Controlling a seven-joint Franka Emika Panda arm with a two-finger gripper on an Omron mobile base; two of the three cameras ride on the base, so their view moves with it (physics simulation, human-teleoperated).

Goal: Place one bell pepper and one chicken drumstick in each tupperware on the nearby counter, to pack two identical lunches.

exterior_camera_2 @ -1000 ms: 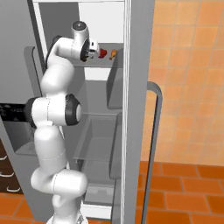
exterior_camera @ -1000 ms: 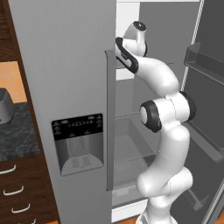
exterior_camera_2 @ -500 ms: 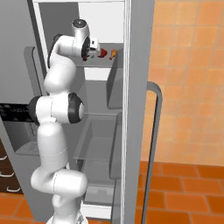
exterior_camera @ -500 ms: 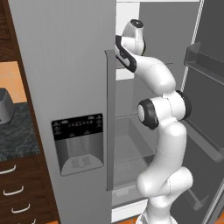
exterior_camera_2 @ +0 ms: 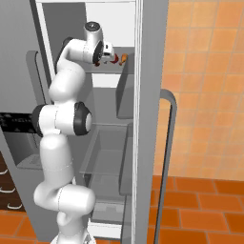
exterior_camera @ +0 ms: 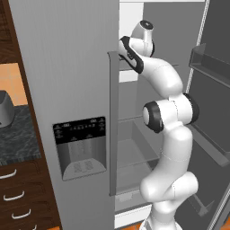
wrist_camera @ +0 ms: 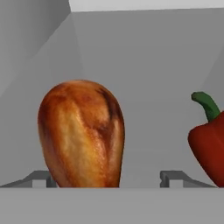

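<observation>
In the hand view, nearest the camera, a chicken drumstick (wrist_camera: 81, 134) stands between the two grey fingertips (wrist_camera: 38, 178); whether they touch it I cannot tell, nor how wide the hand is set; a red bell pepper (wrist_camera: 209, 142) with a green stem sits just to its right, apart from it; behind both is the grey shelf of the fridge (wrist_camera: 144, 57). From the right base view, the hand (exterior_camera_2: 106, 54) reaches onto an upper fridge shelf (exterior_camera_2: 119, 66), with a pepper and another drumstick (exterior_camera_2: 123, 58) beside it; the fridge door (exterior_camera_2: 148, 114) stands open.
</observation>
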